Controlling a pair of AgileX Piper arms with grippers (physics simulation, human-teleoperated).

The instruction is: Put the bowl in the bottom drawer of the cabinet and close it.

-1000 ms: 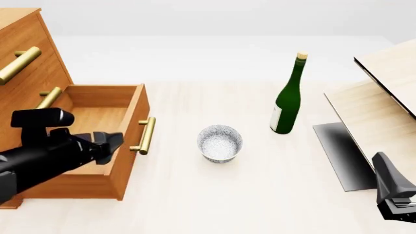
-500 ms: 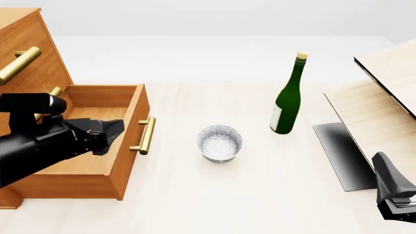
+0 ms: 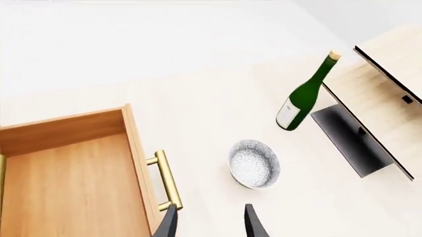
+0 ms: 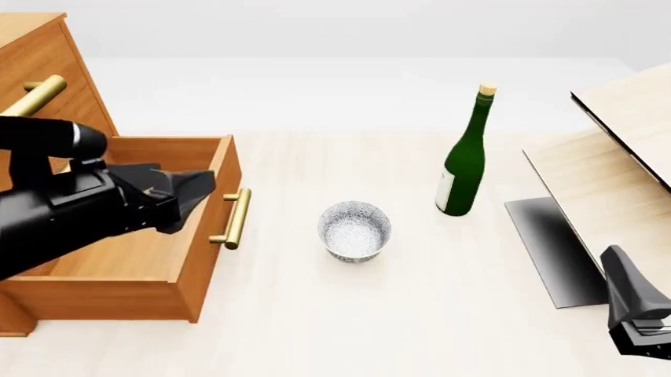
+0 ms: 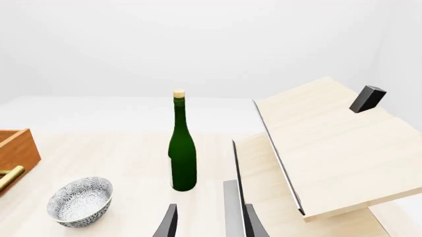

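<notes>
Near the middle of the front view, the bowl (image 4: pixel 354 229) sits alone on the table (image 4: pixel 335 330), upright, with nothing touching it. At the left, the bottom drawer (image 4: pixel 137 267) of the cabinet (image 4: pixel 42 86) is pulled out wide, so the bowl can go in. Above the drawer hangs the left gripper (image 4: pixel 194 191), fingers apart and empty, pointing toward the bowl. Low in the right corner waits the right gripper (image 5: pixel 207 222), fingers apart too, far from the bowl.

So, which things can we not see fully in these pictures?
- Cabinet: front view edge cuts off its left side.
- Bottom drawer floor: left arm covers part of it.
- Right gripper: mostly outside the front view.
- Pale wooden structure: cut off in every view.
</notes>
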